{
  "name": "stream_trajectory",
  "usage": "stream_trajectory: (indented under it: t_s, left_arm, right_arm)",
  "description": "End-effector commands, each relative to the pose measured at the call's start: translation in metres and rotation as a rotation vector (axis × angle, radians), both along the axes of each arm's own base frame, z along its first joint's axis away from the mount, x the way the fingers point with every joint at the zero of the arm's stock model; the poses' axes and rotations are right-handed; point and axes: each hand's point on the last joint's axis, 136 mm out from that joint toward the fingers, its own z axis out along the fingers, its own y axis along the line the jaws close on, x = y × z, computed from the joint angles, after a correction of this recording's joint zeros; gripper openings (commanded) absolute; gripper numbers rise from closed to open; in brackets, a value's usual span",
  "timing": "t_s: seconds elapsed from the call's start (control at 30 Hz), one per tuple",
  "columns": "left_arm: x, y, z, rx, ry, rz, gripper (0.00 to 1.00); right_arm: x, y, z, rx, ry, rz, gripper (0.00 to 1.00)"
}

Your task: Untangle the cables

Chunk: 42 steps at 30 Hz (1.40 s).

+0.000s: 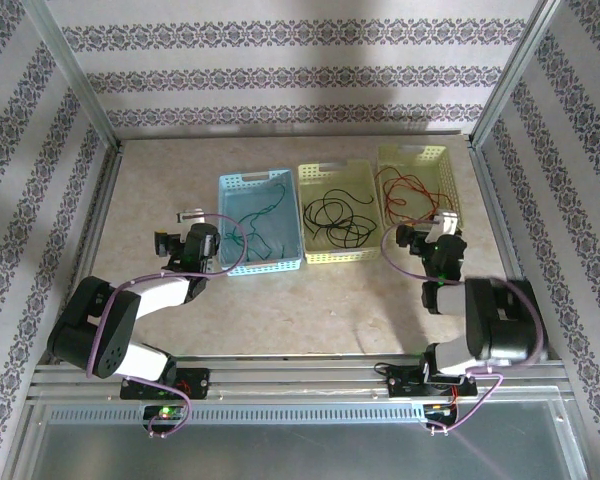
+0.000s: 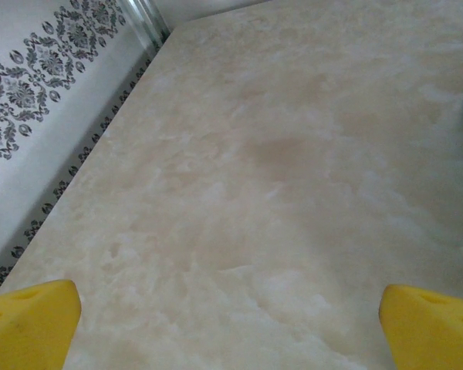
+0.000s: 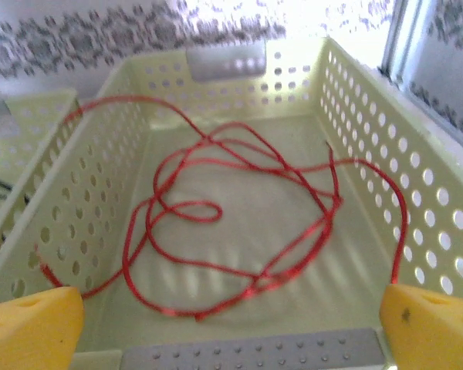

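Thin red cable (image 3: 255, 289) loops loosely inside the perforated pale-yellow plastic basket (image 3: 355, 139), just ahead of the wide-spread right pincer (image 3: 231, 316). Left of that basket, a black cable (image 1: 340, 220) lies in a lime basket (image 1: 338, 258) and a green cable (image 1: 255, 215) in a blue basket (image 1: 262, 268). The left pincer (image 2: 230, 320), equally wide, faces bare marbled table (image 2: 278, 154).

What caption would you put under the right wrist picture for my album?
Red cable looped inside a pale yellow basket, open right gripper hovering.
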Motion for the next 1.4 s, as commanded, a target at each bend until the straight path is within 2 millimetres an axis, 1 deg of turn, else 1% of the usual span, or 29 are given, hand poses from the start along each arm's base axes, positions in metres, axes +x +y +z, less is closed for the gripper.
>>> stream_trajectory:
  t_s: [0.0,0.03,0.1,0.23,0.4,0.5,0.57,0.7,0.8,0.83,0.87,0.9,0.93,0.97,1.0,1.03,1.07,1.1,1.13,1.17,1.2,1.23,1.27,1.3,1.37]
  left_arm:
    - [0.009,-0.001,0.01,-0.021,-0.036,-0.016,0.99]
    - [0.009,0.0,0.01,-0.022,-0.034,-0.016,0.99]
    - [0.01,-0.001,0.01,-0.027,-0.035,-0.019,0.99]
    - [0.015,-0.002,0.008,-0.043,-0.029,-0.039,0.99]
    - [0.032,-0.003,0.009,-0.054,-0.059,-0.051,0.99]
    - [0.042,-0.001,0.004,-0.049,-0.022,-0.04,0.99]
    - [0.04,-0.004,0.006,-0.057,-0.04,-0.061,0.99]
    - [0.032,0.004,0.01,-0.087,-0.082,-0.055,0.99]
    - [0.029,0.014,0.019,-0.012,-0.153,-0.067,0.99]
    - [0.025,0.016,0.008,-0.049,-0.177,-0.069,0.99]
    - [0.031,0.02,0.017,-0.057,-0.262,-0.098,0.99]
    - [0.032,0.018,0.018,-0.079,-0.247,-0.1,0.99]
    - [0.027,0.02,0.007,-0.119,-0.187,-0.1,0.99]
    - [0.027,0.018,0.005,-0.134,-0.21,-0.139,0.99]
    - [0.027,0.015,0.011,-0.126,-0.262,-0.17,0.99]
    - [0.024,0.012,0.011,-0.141,-0.267,-0.189,0.99]
    - [0.022,0.009,0.008,-0.156,-0.255,-0.206,0.99]
    - [0.02,0.006,0.0,-0.174,-0.242,-0.236,0.99]
    - [0.024,0.006,0.006,-0.156,-0.31,-0.249,0.99]
    - [0.026,0.008,0.005,-0.134,-0.324,-0.241,0.99]
    - [0.025,0.007,0.001,-0.167,-0.273,-0.234,0.99]
    - [0.025,0.011,-0.008,-0.201,-0.209,-0.221,0.99]
    - [0.029,0.015,-0.01,-0.207,-0.223,-0.219,0.99]
    - [0.035,0.016,-0.003,-0.211,-0.262,-0.231,0.99]
    - [0.034,0.022,-0.013,-0.263,-0.178,-0.202,0.99]
  right_arm:
    - [0.006,0.021,0.007,0.035,-0.024,0.137,0.98]
    - [0.006,0.022,0.005,0.025,-0.011,0.135,0.98]
    - [0.007,0.023,0.007,0.029,-0.042,0.134,0.98]
    - [0.006,0.018,0.008,0.029,-0.049,0.106,0.98]
    - [0.007,0.018,0.008,0.032,-0.043,0.102,0.98]
    - [0.007,0.018,0.007,0.032,-0.041,0.102,0.98]
    - [0.007,0.018,0.007,0.031,-0.041,0.102,0.98]
    - [0.008,0.018,0.007,0.033,-0.037,0.102,0.98]
    - [0.008,0.017,0.007,0.032,-0.037,0.102,0.98]
    - [0.008,0.018,0.007,0.032,-0.036,0.103,0.98]
    - [0.008,0.018,0.006,0.033,-0.035,0.102,0.98]
    - [0.008,0.018,0.007,0.032,-0.036,0.102,0.98]
    - [0.008,0.017,0.007,0.033,-0.036,0.101,0.98]
    - [0.008,0.018,0.007,0.033,-0.036,0.102,0.98]
    - [0.008,0.018,0.007,0.032,-0.036,0.102,0.98]
    - [0.008,0.017,0.007,0.032,-0.036,0.102,0.98]
    - [0.009,0.017,0.007,0.032,-0.036,0.102,0.98]
    - [0.008,0.017,0.006,0.032,-0.034,0.102,0.98]
    - [0.009,0.018,0.007,0.033,-0.036,0.103,0.98]
    - [0.009,0.018,0.007,0.033,-0.035,0.103,0.98]
    - [0.009,0.018,0.007,0.033,-0.035,0.103,0.98]
    - [0.009,0.017,0.007,0.033,-0.034,0.102,0.98]
    - [0.009,0.017,0.007,0.032,-0.033,0.102,0.98]
    - [0.01,0.017,0.007,0.033,-0.032,0.1,0.98]
    - [0.01,0.015,0.006,0.033,-0.027,0.087,0.98]
